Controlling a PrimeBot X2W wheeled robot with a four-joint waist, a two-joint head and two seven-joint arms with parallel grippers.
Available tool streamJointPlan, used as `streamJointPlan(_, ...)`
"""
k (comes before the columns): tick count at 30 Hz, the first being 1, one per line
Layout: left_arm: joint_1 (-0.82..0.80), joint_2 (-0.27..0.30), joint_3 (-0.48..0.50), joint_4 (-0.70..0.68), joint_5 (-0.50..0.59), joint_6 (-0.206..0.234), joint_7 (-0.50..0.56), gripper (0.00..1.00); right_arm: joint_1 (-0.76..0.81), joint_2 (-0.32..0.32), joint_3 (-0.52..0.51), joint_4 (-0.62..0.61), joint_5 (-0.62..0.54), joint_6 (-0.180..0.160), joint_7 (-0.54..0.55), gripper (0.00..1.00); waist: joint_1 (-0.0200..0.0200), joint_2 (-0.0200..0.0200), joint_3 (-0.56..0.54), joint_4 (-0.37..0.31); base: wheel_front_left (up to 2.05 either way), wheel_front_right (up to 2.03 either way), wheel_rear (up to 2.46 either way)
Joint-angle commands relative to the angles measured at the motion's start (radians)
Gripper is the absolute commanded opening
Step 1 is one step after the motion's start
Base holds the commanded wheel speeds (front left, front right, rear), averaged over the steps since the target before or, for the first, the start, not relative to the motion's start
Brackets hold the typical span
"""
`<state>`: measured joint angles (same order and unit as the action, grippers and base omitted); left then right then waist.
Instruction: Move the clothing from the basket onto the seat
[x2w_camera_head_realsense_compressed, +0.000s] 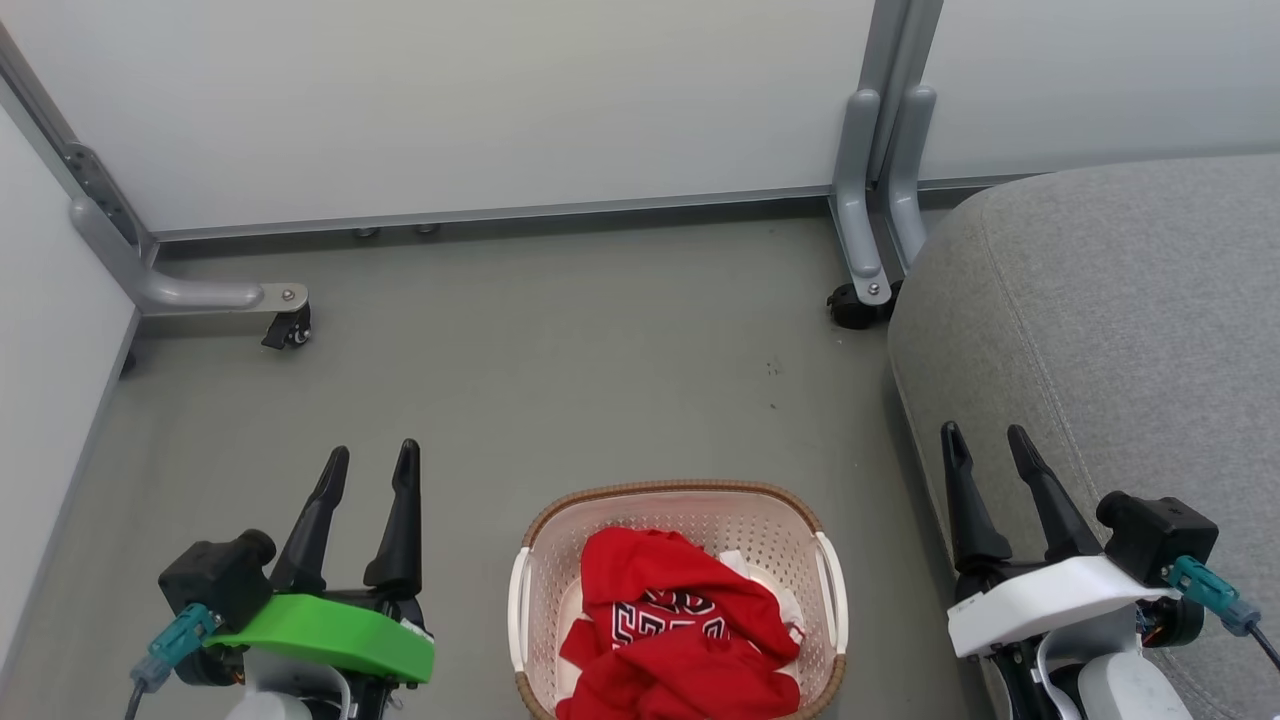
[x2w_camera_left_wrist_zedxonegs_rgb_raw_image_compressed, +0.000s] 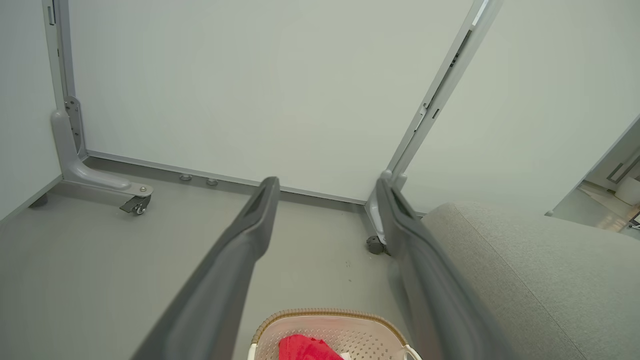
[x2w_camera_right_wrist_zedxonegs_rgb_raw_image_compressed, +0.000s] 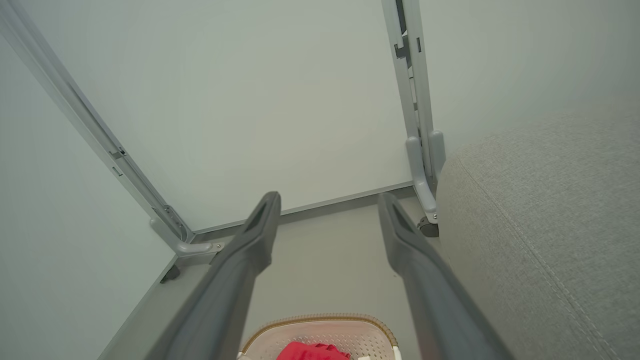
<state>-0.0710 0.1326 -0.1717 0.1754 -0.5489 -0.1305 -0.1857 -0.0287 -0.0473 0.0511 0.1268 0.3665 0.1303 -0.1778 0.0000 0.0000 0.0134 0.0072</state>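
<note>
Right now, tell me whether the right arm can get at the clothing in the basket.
Probably yes: the right pincer is open beside the basket, the clothing lies uncovered inside, and nothing stands between them.

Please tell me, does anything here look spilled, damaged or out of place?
Nothing stands out. The red sports clothing lies crumpled inside the upright cream perforated plastic basket, on the grey floor beside the grey fabric seat. The left gripper and right gripper are open and empty.

The clothing (x2w_camera_head_realsense_compressed: 680, 620) lies in the basket (x2w_camera_head_realsense_compressed: 672, 491) on the floor (x2w_camera_head_realsense_compressed: 500, 350), left of the seat (x2w_camera_head_realsense_compressed: 1120, 320)
</note>
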Motion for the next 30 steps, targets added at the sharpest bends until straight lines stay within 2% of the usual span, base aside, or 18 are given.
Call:
streamJointPlan(1,0.004,0.007,-0.004,0.000,0.025,0.000,-0.008,1.00,0.001,-0.003,0.002,-0.005,-0.023,0.001,-0.007,1.00,0.0000,0.0000,0.000,0.001,0.00,0.00,0.00)
streamJointPlan(30,0.017,-0.008,0.000,0.059,0.234,0.000,-0.066,1.00,0.015,-0.005,0.021,-0.003,-0.213,0.001,-0.018,1.00,0.0000,0.0000,0.014,0.004,0.00,0.00,0.00)
